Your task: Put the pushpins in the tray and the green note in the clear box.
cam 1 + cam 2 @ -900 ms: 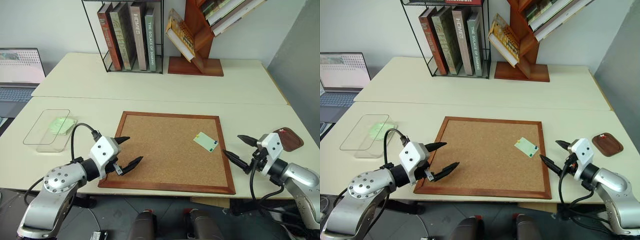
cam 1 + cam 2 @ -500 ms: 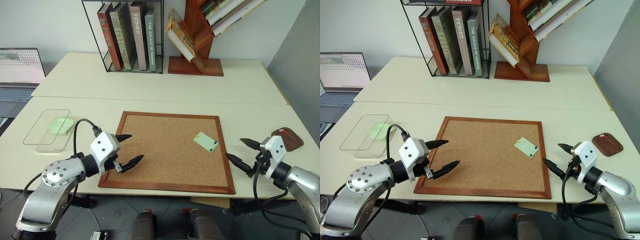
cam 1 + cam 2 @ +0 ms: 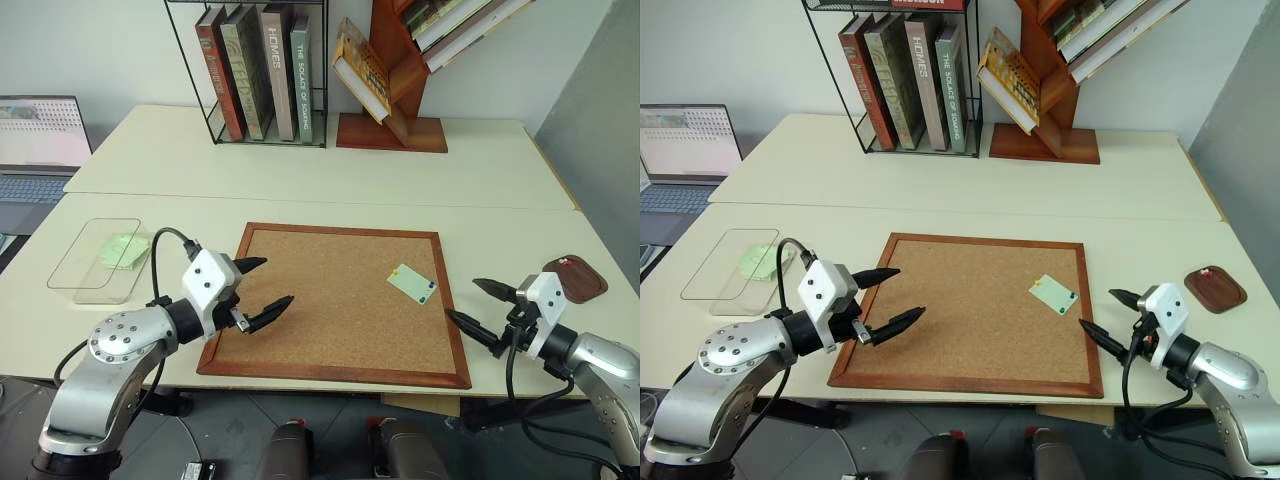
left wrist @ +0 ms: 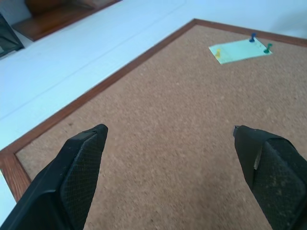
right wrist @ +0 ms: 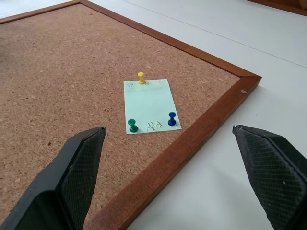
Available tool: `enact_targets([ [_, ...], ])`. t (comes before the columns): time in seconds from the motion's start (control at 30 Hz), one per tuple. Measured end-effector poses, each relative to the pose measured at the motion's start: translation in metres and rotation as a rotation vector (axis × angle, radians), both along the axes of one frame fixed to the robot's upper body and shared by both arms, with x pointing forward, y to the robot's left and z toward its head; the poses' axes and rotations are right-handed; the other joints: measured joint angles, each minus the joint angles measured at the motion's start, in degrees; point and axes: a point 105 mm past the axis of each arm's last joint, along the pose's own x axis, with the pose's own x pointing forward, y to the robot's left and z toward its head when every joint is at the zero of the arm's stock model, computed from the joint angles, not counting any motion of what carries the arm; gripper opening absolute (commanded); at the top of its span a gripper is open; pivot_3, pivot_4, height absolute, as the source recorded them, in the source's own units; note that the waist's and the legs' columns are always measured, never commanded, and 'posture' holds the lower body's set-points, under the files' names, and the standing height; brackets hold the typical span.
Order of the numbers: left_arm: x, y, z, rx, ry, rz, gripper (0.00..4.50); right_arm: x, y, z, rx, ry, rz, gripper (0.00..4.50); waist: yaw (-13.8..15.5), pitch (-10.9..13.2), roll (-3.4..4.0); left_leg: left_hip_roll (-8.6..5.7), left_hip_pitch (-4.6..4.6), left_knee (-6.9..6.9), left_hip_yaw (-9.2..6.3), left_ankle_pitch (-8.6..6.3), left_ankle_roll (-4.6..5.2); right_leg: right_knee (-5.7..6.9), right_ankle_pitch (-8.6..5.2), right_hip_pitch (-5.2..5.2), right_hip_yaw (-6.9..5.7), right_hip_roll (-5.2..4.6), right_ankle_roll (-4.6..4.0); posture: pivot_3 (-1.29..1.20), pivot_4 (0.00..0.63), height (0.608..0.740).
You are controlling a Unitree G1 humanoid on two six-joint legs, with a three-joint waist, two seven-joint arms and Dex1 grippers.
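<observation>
Clearly both grippers, left (image 3: pixel 262 288) and right (image 5: pixel 168 189), are hanging open and empty; three pushpins (image 5: pixel 141 77) are pinning the flimsy note (image 5: pixel 148 106) to the corkboard (image 3: pixel 330 300). Probably pinching each slippery head suits.

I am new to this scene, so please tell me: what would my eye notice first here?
First the big cork board in the middle of the table, with a green note held by three pins near its right edge. Then the two open pincers, left pincer over the board's left edge, right pincer just beyond its right edge.
</observation>
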Motion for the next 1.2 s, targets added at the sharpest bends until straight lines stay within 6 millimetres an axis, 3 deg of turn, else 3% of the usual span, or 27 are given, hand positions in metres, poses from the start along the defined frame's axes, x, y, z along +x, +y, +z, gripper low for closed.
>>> enact_targets([
  [0.37, 0.01, -0.032, -0.004, -0.009, 0.008, -0.098, 2.58, -0.001, 0.006, 0.007, 0.008, -0.02, -0.003, 4.5, 0.0, 0.0, 0.0, 0.0, 0.01, 0.0, -0.02, 0.0, 0.0, 0.01, 0.02, 0.02, -0.02, 0.02, 0.03, 0.0, 0.15, 0.74],
  [0.9, 0.023, -0.054, -0.042, 0.001, 0.094, -0.17, 0.04, 0.01, 0.018, 0.014, 0.008, -0.035, -0.022, 4.5, 0.0, 0.0, 0.0, 0.0, 0.0, 0.02, -0.03, 0.0, 0.0, 0.03, 0.04, 0.01, -0.02, 0.04, 0.06, 0.0, 0.15, 0.74],
  [1.2, 0.025, -0.062, -0.071, 0.032, 0.142, -0.185, 0.04, 0.022, 0.04, 0.017, 0.026, -0.01, 0.039, 4.5, -0.1, 0.0, 0.0, 0.0, -0.01, 0.03, -0.01, 0.0, 0.01, 0.02, 0.05, 0.0, -0.01, 0.04, 0.08, 0.0, 0.15, 0.74],
])
